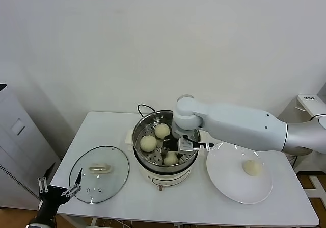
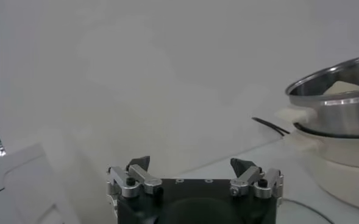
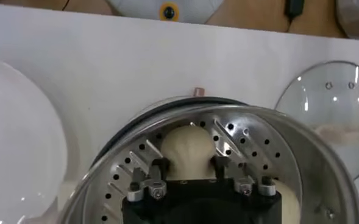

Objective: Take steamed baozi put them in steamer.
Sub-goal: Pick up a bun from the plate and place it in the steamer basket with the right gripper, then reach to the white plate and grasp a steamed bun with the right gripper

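Broad white rectangular surface against pale wall.

Long white right arm reaching in from the right, across to the round shiny steel steamer basket on its cream-white cooker base, black cord trailing behind toward the wall.

Flat round white plate to the right of the steamer, just beside it. One smooth cream-white bun on the plate, well off the rim.

Round glass lid with cream handle lying flat on the surface left of the steamer, near the left edge.

Three more cream-white buns on the perforated floor of the basket: one toward the back, one at the left, one at the front.

Right claw down inside the basket, fingers parted and standing either side of the front bun; released, though contact with the dough hard to judge from the wrist view, possibly just clear.

Left claw parked low off the surface's left front corner, fingers spread wide, gripping nothing.
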